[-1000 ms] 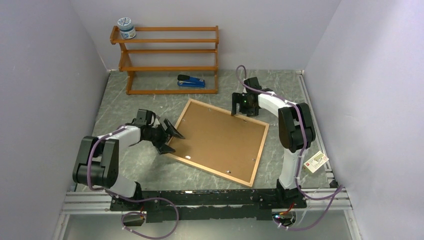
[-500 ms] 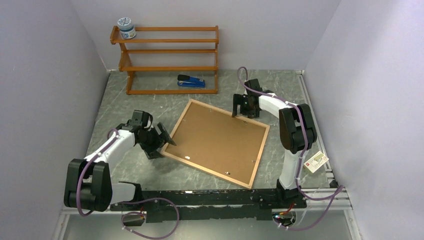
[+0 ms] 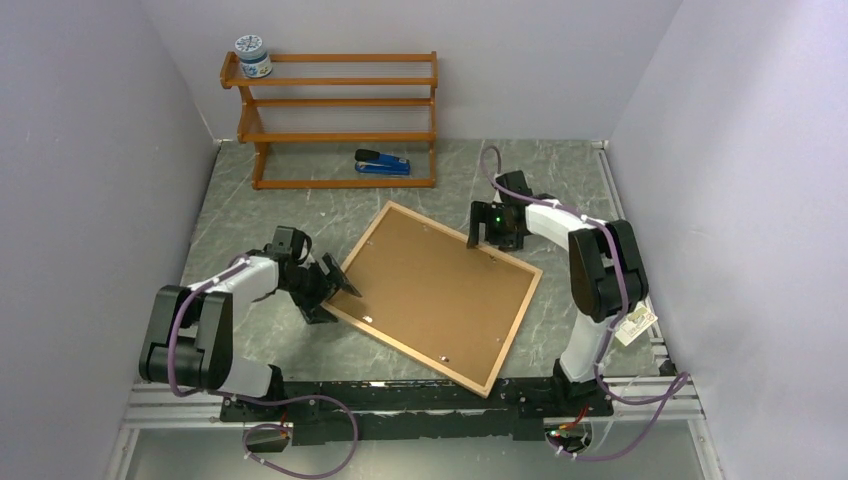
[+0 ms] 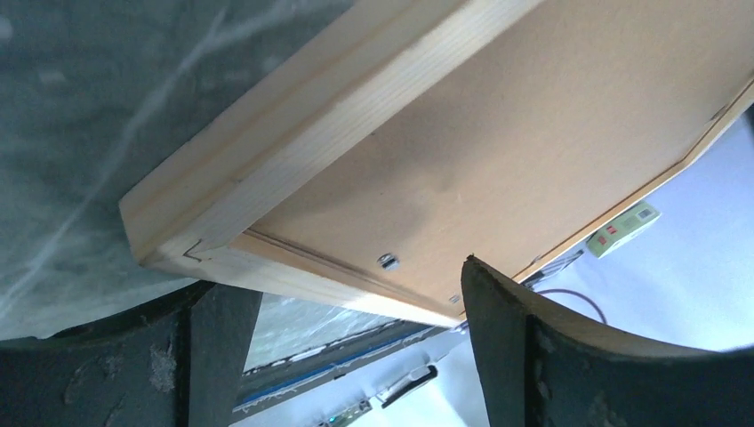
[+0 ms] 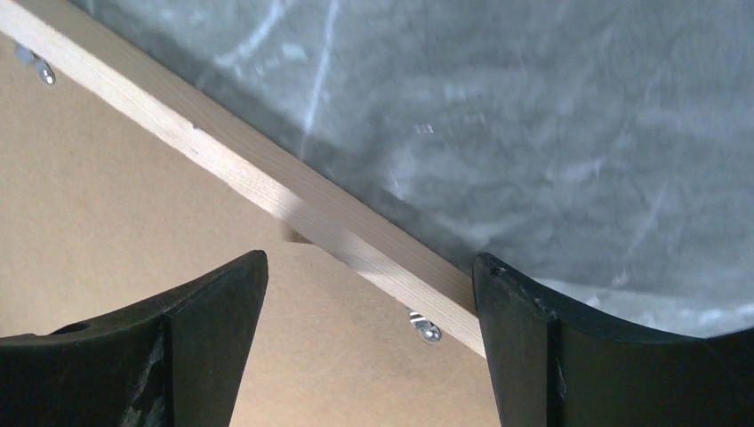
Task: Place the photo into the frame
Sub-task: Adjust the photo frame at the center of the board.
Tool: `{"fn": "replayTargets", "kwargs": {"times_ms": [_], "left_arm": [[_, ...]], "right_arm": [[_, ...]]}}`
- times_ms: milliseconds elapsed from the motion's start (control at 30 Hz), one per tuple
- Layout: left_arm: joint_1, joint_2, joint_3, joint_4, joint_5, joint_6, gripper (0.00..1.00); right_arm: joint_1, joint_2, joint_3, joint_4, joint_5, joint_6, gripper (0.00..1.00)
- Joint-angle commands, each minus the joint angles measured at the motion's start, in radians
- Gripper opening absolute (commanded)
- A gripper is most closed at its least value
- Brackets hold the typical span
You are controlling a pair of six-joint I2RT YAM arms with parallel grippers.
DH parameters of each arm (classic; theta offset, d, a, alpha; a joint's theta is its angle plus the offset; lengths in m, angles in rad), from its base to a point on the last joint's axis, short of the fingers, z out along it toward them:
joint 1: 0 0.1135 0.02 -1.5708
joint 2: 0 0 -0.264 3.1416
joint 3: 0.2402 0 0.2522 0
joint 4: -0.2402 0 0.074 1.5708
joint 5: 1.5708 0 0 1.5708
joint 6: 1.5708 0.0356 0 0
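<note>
The frame (image 3: 405, 352) lies face down in the middle of the table, its brown backing board (image 3: 435, 295) up. The photo is out of view. My left gripper (image 3: 335, 290) stands open at the frame's left corner. In the left wrist view that light wood corner (image 4: 293, 133) sits just ahead of the open gripper (image 4: 356, 356), with nothing between the fingers. My right gripper (image 3: 487, 240) hangs open over the far right rail. In the right wrist view the rail (image 5: 267, 191) runs slantwise between the fingers, and a metal tab (image 5: 425, 329) shows beside it.
An orange-brown shelf rack (image 3: 335, 110) stands at the back with a small jar (image 3: 252, 56) on its top left. A blue stapler (image 3: 382, 162) lies inside it. A label card (image 3: 633, 323) sits by the right arm's base. Walls close in on both sides.
The frame has turned slightly and its near corner has slid toward the arm bases. My left gripper shifted a little but stayed at the corner. My right gripper shifted a little nearer.
</note>
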Motion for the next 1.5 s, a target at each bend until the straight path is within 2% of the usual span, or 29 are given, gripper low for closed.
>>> {"fn": "replayTargets", "kwargs": {"times_ms": [0,400,600,767,900,1233,1467], "left_arm": [[0.011,0.055,0.090,0.115,0.014,0.013,0.87],[0.033,0.356,0.382,0.169,0.173,0.103,0.82],[0.032,0.435,0.426,0.193,0.176,0.138,0.79],[0.030,0.492,0.497,0.094,0.090,0.221,0.75],[0.030,0.512,0.516,0.086,0.088,0.229,0.75],[0.030,0.582,0.637,-0.004,0.119,0.263,0.74],[0.030,0.610,0.642,0.059,0.195,0.159,0.73]], "right_arm": [[0.004,-0.099,-0.102,-0.009,-0.088,0.045,0.88],[0.007,-0.350,-0.392,0.068,-0.201,0.156,0.87],[0.061,-0.505,-0.532,0.142,-0.215,0.301,0.85],[0.159,-0.526,-0.610,0.261,-0.250,0.446,0.85],[0.205,-0.481,-0.582,0.246,-0.205,0.474,0.84],[0.209,-0.462,-0.475,0.173,-0.002,0.434,0.84],[0.208,-0.317,-0.325,0.209,0.012,0.363,0.84]]}}
